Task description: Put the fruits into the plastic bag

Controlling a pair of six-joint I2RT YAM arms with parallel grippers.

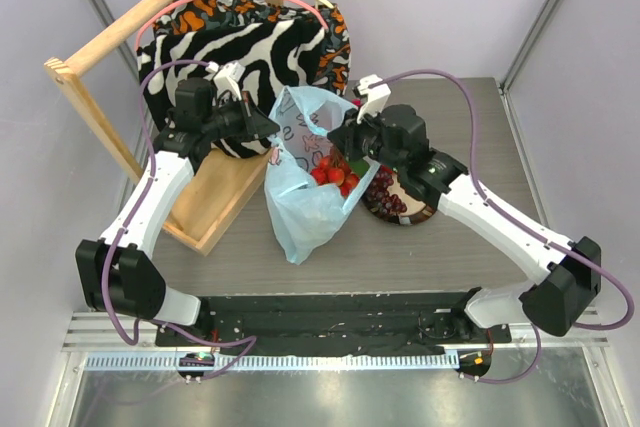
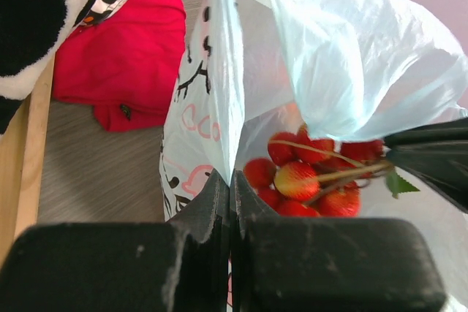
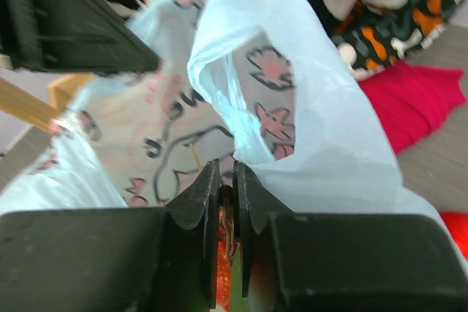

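The light-blue plastic bag (image 1: 305, 197) stands open at the table's middle. My left gripper (image 1: 268, 127) is shut on the bag's left rim (image 2: 228, 129) and holds it up. My right gripper (image 1: 338, 133) is shut on the stem of the bunch of little red-yellow balls (image 1: 335, 175), which hangs in the bag's mouth. The bunch shows in the left wrist view (image 2: 311, 177) inside the bag, with my right fingers (image 2: 431, 155) at its stem. In the right wrist view the stem sits between my fingers (image 3: 252, 191) and the bag (image 3: 278, 93) fills the view. Dark purple grapes (image 1: 385, 192) lie on the plate.
The dark round plate (image 1: 400, 215) sits right of the bag. A wooden frame (image 1: 205, 202) and zebra-striped fabric (image 1: 250, 52) stand at the back left. A red cloth (image 2: 128, 56) lies behind the bag.
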